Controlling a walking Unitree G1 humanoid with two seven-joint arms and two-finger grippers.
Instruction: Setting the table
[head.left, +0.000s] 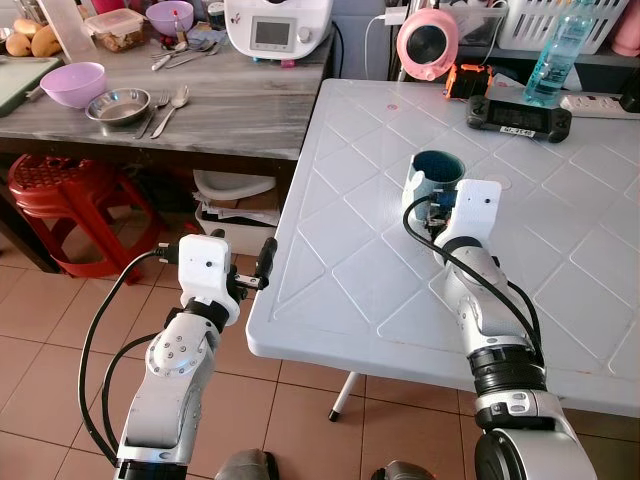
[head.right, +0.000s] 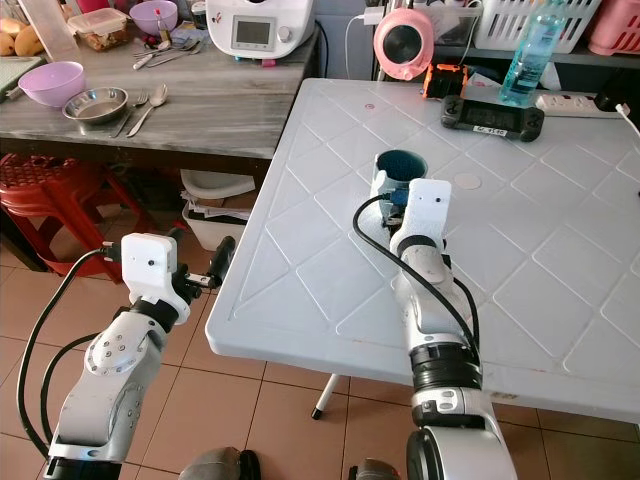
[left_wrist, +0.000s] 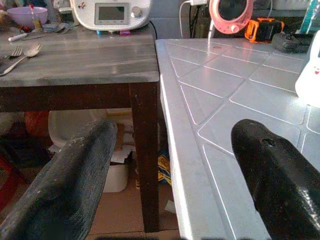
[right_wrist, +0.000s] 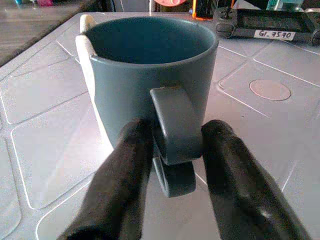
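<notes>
R tool (right_wrist: 172, 160) is clamped on the handle of the blue mug (right_wrist: 145, 70), one finger each side of the handle loop. Mug sits upright on the white bench (head.left: 380, 270), roughly mid-bench, empty as far as I can see. R arm reaches fwd over the bench edge w/ the tool right behind the mug.

L tool (left_wrist: 175, 180) is open, fingers well apart, holding nothing. It hangs just off the white bench's left edge, near the corner, above the tiled floor (head.left: 60, 310).

Far side of white bench: black controller (head.left: 518, 118), orange-black gadget (head.left: 470, 80), water bottle (head.left: 555, 45), pink round fan (head.left: 428, 42), power strip (head.left: 600, 103).

Grey wood bench (head.left: 220, 110) to the left, butted close to the white one: purple bowl (head.left: 73, 84), small steel bowl (head.left: 118, 104), fork + spoon (head.left: 165, 110) just beside it, white kitchen appliance (head.left: 278, 25) at the back. Red stool (head.left: 70, 200) under it.
</notes>
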